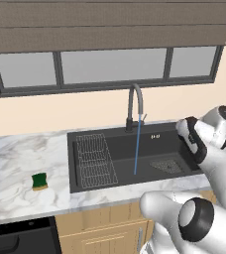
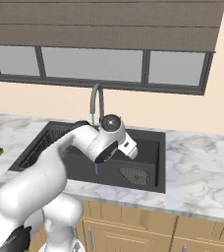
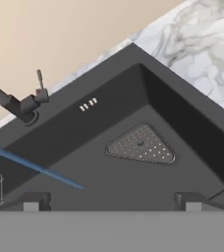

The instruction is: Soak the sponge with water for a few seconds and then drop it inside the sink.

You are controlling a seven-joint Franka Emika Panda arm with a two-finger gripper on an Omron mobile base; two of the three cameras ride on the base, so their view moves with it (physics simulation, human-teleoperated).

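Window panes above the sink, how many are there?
3. The grey glass window panes sit in a row in a dark frame above the matte black sink: one at left, a wide one in the middle, one at right. A blind covers their tops.

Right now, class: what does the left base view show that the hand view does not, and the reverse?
Left base view alone: the sponge lying on the marble counter left of the sink, the window above, the whole faucet arch and the full wire rack.

Hand view alone: the gripper, its fingertips wide apart with nothing between them, above the basin floor, and the overflow slots on the back wall, close up.

Both: the black sink, the blue water stream falling into it, the triangular drain, the faucet base and marble counter.
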